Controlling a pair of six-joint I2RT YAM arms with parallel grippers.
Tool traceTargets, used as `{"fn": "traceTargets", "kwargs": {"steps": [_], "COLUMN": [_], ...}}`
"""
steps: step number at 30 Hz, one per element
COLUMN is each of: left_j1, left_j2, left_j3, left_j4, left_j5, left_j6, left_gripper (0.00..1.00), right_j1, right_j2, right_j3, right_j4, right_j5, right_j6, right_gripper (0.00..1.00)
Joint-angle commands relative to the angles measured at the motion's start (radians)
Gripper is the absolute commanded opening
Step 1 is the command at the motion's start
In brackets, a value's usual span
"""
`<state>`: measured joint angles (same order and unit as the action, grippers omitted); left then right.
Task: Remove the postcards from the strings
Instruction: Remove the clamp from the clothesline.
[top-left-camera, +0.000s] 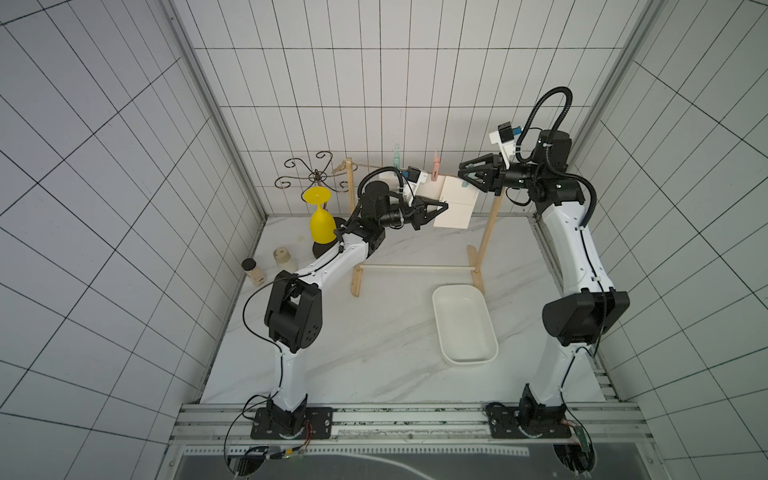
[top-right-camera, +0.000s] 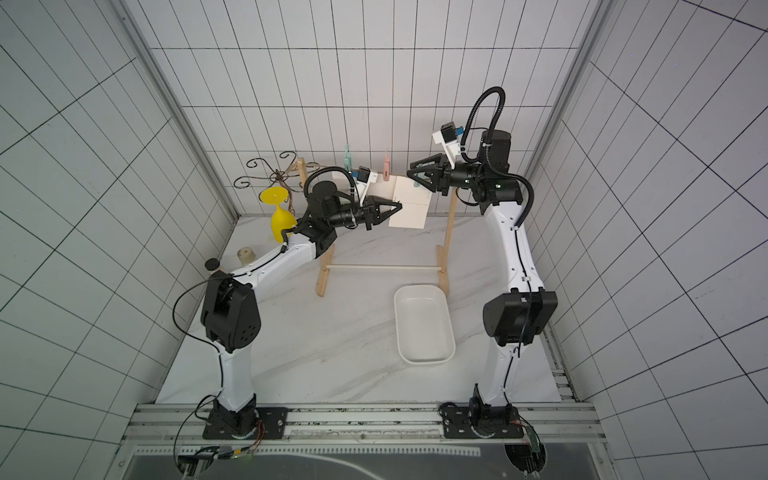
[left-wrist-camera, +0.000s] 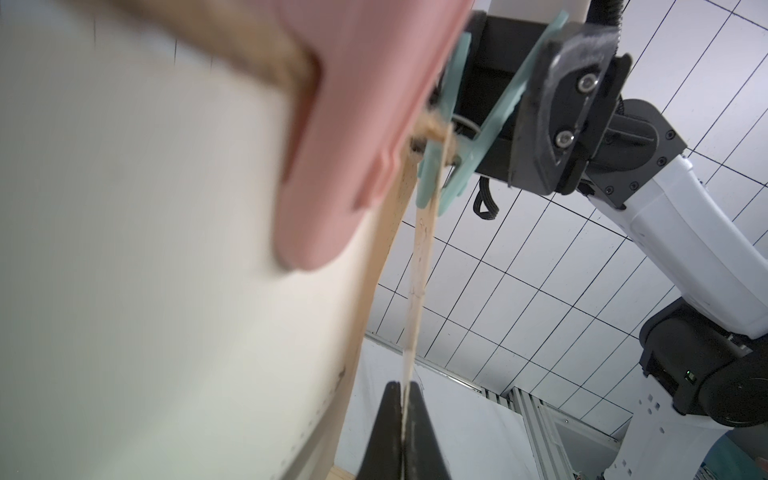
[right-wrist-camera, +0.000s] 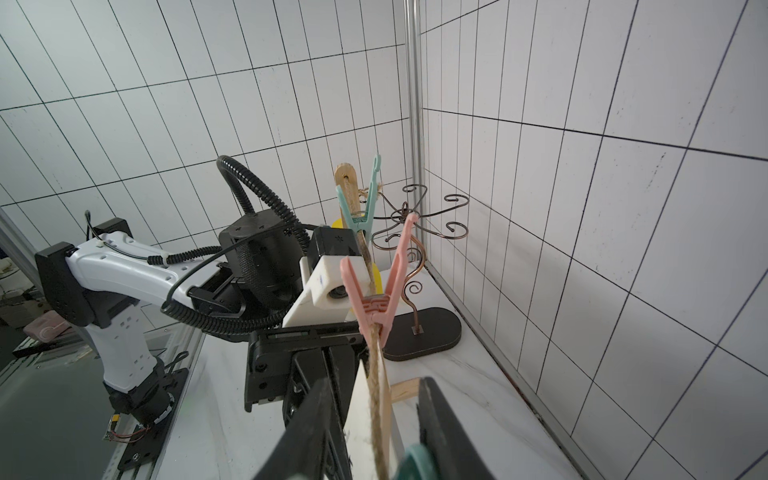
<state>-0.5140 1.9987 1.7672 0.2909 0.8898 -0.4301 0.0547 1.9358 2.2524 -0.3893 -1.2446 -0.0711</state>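
Left jaws: I have them closed on the left edge of the right card (top-left-camera: 457, 212), just right of centre in both top views. In my left wrist view the two black fingers (left-wrist-camera: 384, 436) meet on its thin edge at the bottom of the frame.
Right jaws: up at the string, right of centre in both top views, narrowed onto the handles of the right green peg (left-wrist-camera: 494, 124). One finger (left-wrist-camera: 569, 95) lies flat against the near handle, and the far handle sits against the dark body behind it.
Right card: pegged to the string under that peg, just beside the right post (top-left-camera: 488, 232).
Middle card (top-left-camera: 430, 189): hangs under the pink peg (top-left-camera: 435, 166). Its right edge meets the right card, and I cannot tell whether they touch or overlap.
Left card (top-right-camera: 338, 178): a white patch left of the middle card, mostly hidden behind my left wrist, below the left green peg (top-left-camera: 397, 156).
String (right-wrist-camera: 374, 395): tan twine running from the left post (top-left-camera: 356, 278) to the right post, across the upper middle of the top views. In my right wrist view it passes between my right fingers.
Tray (top-left-camera: 457, 286): white, on the counter (top-left-camera: 374, 332), lower right of centre, near the right post's foot.
Yellow glass (top-left-camera: 322, 224): upside down, left of the left post.
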Motion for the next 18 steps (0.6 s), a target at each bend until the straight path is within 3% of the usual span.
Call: {"fn": "traceTargets", "kwargs": {"steps": [1,4,14,18], "left_j1": [0.006,0.006,0.006,0.006], "left_j2": [0.029,0.031,0.034,0.032], "left_j3": [0.032,0.033,0.035,0.034], "left_j4": [-0.002,-0.004,-0.006,-0.006], "left_j5": [0.003,0.006,0.008,0.009], "left_j6": [-0.002,-0.002,-0.004,-0.004], "left_gripper": [0.0,0.0,0.0,0.0], "right_j1": [-0.013,-0.013,-0.013,-0.013], "right_j2": [0.025,0.025,0.014,0.012], "right_j3": [0.045,0.046,0.047,0.047], "right_j4": [-0.03,-0.029,-0.01,0.011], "right_j5": [-0.037,-0.038,-0.025,-0.024], "right_j6": [0.002,0.002,0.015,0.03], "right_gripper": [0.33,0.33,0.51,0.52]}}
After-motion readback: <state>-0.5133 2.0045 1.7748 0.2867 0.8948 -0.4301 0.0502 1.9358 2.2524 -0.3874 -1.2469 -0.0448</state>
